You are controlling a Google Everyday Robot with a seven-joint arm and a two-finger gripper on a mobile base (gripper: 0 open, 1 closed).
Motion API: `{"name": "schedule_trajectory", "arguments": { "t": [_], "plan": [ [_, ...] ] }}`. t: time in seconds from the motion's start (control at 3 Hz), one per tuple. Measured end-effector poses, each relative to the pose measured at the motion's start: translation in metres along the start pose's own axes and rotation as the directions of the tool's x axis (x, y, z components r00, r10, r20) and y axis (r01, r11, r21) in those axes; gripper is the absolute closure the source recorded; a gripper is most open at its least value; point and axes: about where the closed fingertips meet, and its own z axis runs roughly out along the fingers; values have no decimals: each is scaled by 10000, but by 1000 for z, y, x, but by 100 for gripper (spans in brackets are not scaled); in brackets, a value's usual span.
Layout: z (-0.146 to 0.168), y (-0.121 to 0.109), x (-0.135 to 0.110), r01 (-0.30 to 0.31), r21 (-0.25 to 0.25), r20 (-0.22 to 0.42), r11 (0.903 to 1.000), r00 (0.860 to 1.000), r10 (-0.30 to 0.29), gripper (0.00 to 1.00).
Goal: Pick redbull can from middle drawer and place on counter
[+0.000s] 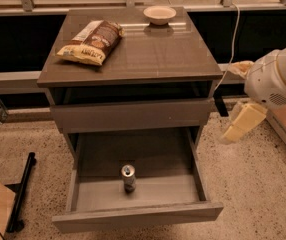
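Drawer cabinet with contents, seen from the front and above. Counter (148, 59) – glossy grey-brown slab. A chip bag (90, 41) lies flat near its back left corner, tilted toward the left edge. A tan bowl (159, 15) stands at the back edge, right of centre and well apart from the bag. Under the front edge there is a dark gap, then the plain front of an upper drawer (133, 115), standing a little back under the slab. Below it the drawer (183, 191) is pulled far out past the front edge, its pale grey floor showing. The can (128, 177) stands upright on that floor, about midway between the side walls and somewhat nearer the front panel than the back, touching neither; its silver lid faces up. Gripper (242, 118) – cream-coloured, on a white rounded wrist, off the right edge of the counter. It hangs in the air over the speckled floor (253, 184) at about the level of the upper drawer, well apart from the can and touching nothing. It is open. A white cable (231, 39) hangs down beyond the back right corner. A black stand (20, 194) lies on the floor left of the cabinet.
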Motion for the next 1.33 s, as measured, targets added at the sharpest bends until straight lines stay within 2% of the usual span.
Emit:
{"name": "schedule_trajectory", "arguments": {
  "t": [0.33,0.67,1.0,1.33],
  "plan": [
    [41,23,8,-707,-510,262,9962,9971,721,0],
    [92,42,19,-1285,-919,810,9874,9874,1361,0],
    [143,52,32,-1925,-1301,1203,9726,9707,2081,0],
    [153,55,39,-2157,-1422,1002,9661,9678,2308,0]
  ]
}}
